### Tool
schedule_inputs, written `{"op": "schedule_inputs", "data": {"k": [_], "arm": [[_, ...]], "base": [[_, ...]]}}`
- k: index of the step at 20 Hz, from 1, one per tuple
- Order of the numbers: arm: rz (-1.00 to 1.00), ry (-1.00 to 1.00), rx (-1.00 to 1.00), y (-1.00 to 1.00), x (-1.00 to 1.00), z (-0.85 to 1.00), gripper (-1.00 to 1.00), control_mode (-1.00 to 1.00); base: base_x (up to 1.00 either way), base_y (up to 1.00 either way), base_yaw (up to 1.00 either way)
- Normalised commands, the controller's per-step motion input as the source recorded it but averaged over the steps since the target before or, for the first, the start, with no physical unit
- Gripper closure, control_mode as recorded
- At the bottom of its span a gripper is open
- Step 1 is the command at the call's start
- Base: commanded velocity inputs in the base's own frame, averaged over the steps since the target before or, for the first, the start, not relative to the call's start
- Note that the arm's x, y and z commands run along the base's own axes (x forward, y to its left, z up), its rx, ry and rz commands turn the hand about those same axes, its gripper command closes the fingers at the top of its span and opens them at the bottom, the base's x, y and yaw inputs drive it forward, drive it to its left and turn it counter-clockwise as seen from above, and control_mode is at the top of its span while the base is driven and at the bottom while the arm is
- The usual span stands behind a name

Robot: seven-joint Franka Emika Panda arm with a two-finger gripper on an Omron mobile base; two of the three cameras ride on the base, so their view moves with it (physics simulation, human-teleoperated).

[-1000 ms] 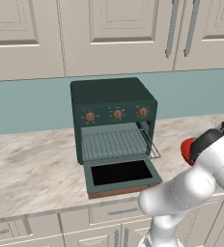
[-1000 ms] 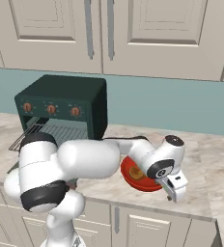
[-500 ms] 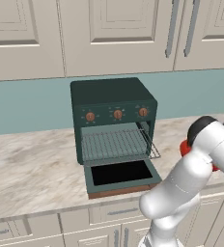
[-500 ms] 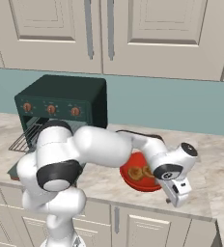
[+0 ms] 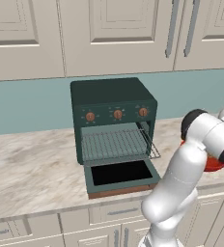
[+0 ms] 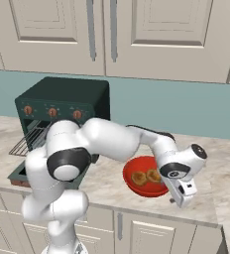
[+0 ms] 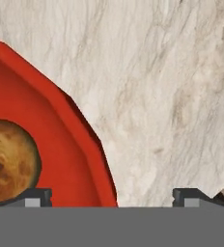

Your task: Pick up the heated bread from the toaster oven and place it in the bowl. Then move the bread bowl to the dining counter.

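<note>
red bowl holds bread; the tool straddles its rim, fingers apart.

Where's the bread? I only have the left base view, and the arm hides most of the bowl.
Observer: In the right base view the bread lies inside the red bowl, as two brown pieces.
Operator: And the gripper?
Observer: The gripper is at the bowl's rim; in the hand view one fingertip is over the bowl's inside, the other over bare counter outside it.
Operator: Closed on the rim yet?
Observer: No, the fingertips stand wide apart with the rim between them.
Operator: Is the bowl clear of the oven?
Observer: Yes, in the right base view it sits on the counter apart from the toaster oven, whose door is down.
</note>
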Motion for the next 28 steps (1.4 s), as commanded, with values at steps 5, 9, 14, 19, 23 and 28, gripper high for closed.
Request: {"op": "schedule_inputs", "data": {"k": [5,9,14,19,23,28], "arm": [[-0.06,-0.05,0.0,0.22,0.24,-0.35,-1.0,-1.0],[-0.07,-0.02,0.0,0.41,0.22,-0.5,1.0,-1.0],[-0.04,0.0,-0.01,0.11,0.07,-0.06,1.0,-1.0],[-0.02,-0.03,0.0,0.03,-0.02,0.04,1.0,-1.0],[-0.1,-0.16,0.0,0.15,-0.23,0.33,1.0,-1.0],[-0.14,-0.17,0.0,0.35,-0.54,0.46,1.0,-1.0]], "base": [[0.0,0.0,0.0],[0.0,0.0,0.0],[0.0,0.0,0.0],[0.0,0.0,0.0],[0.0,0.0,0.0],[0.0,0.0,0.0]]}}
